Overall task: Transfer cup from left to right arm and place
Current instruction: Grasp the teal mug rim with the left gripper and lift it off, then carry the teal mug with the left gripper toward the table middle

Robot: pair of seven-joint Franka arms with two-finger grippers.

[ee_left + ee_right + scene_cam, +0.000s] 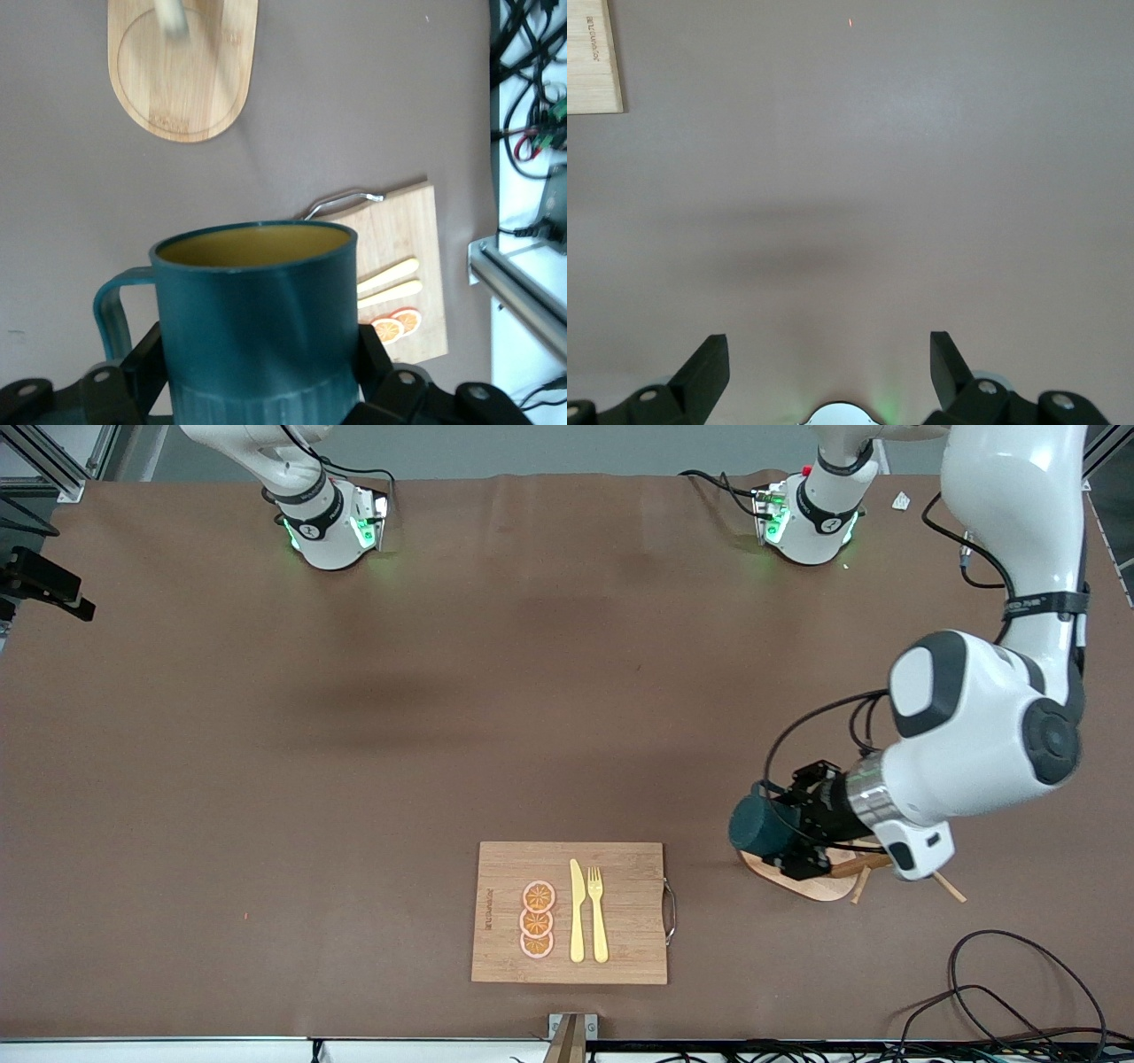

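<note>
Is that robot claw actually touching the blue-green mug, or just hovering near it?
Touching. In the left wrist view the left gripper has its black fingers pressed against both ribbed sides of the cup, with no gap, holding it above the table.

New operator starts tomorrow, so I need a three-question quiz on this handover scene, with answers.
1. True or false: the left gripper is shut on the cup.
2. The held cup hangs over which thing: A) the cutting board, B) the small wooden stand, C) bare table?
3. Fill in: the right gripper is ____, over bare table.

Key
1. True.
2. B.
3. open.
</note>
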